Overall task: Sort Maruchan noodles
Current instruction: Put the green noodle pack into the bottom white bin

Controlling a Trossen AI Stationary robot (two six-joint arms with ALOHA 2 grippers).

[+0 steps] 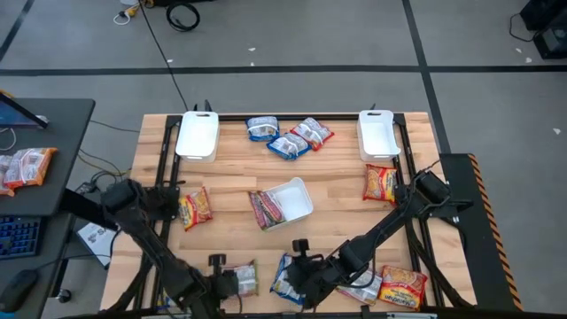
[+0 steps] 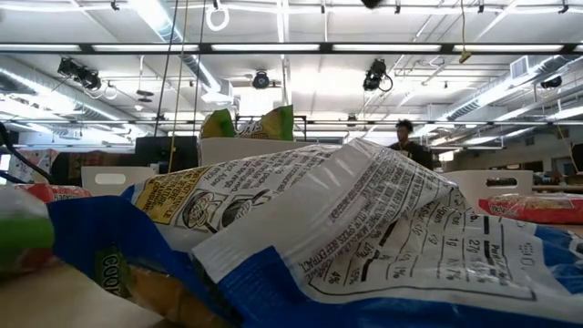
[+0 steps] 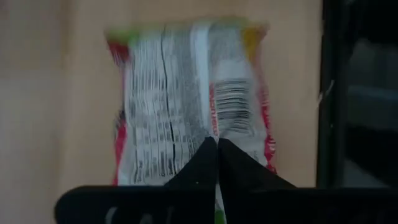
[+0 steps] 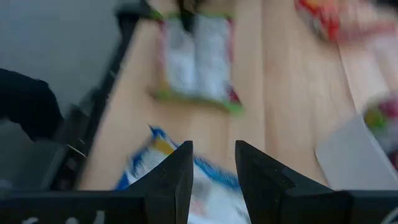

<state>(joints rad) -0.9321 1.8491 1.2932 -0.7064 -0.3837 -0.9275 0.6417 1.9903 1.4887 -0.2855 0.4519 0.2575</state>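
Note:
My left gripper (image 1: pixel 221 283) is at the table's near edge, shut on a silvery-green packet with red borders (image 1: pixel 241 276), whose printed back faces up in the left wrist view (image 3: pixel 186 93). My right gripper (image 1: pixel 301 273) is open just right of it, over a blue-white packet (image 1: pixel 288 282) that lies on the table. In the right wrist view its fingers stand apart above that packet (image 4: pixel 205 186); whether they touch it does not show. This blue-white packet fills the low view (image 2: pixel 364 228). My left gripper pinches the silvery-green packet at the middle of one short end (image 3: pixel 214 134) between its two shut fingers. The fingers lie along the packet's length. The film puckers toward the fingertips. Whether the packet is lifted off the wood I cannot tell.
White trays stand at the far left (image 1: pixel 197 135) and far right (image 1: pixel 378 135), and a third (image 1: pixel 297 199) lies mid-table with a red packet (image 1: pixel 264 210) in it. Blue-white packets (image 1: pixel 288 139) lie at the far middle. Orange packets lie left (image 1: pixel 195 208), right (image 1: pixel 381 183) and near right (image 1: pixel 403 288).

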